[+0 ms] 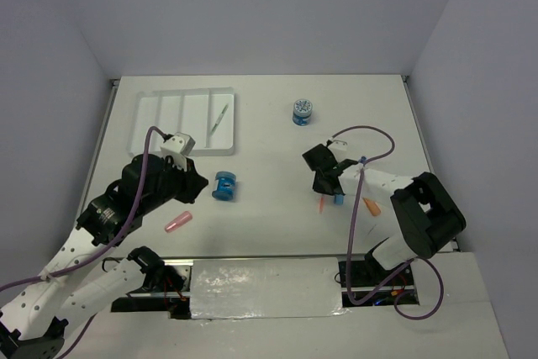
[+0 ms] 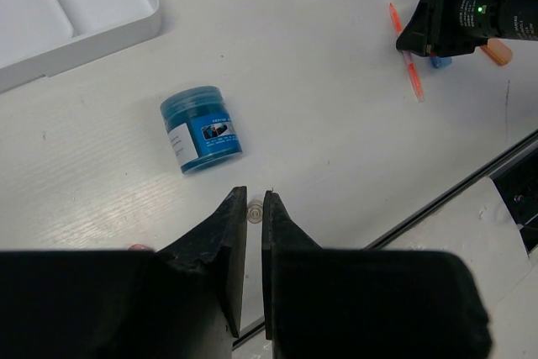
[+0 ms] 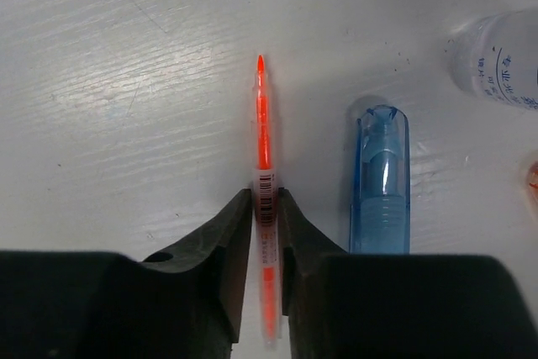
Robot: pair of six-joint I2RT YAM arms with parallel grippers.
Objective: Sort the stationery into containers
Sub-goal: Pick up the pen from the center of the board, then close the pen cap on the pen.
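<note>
The white four-compartment tray (image 1: 160, 115) sits at the far left, with the grey-green pen (image 1: 220, 119) in its rightmost compartment. One blue jar (image 1: 224, 186) lies just ahead of my left gripper (image 1: 203, 182), which is shut on a small clear item. The jar also shows in the left wrist view (image 2: 200, 129). The other blue jar (image 1: 303, 112) stands at the far centre. My right gripper (image 1: 323, 191) is shut on the thin orange pen (image 3: 262, 132), which lies on the table. A blue stubby piece (image 3: 380, 182) lies beside it, an orange stub (image 1: 371, 206) further right, a pink stub (image 1: 178, 224) near left.
A pale round item with blue print (image 3: 496, 56) lies just right of the blue stubby piece. The tray's corner (image 2: 126, 23) shows in the left wrist view. The table's near edge with a dark slot (image 2: 454, 199) runs close to the left gripper.
</note>
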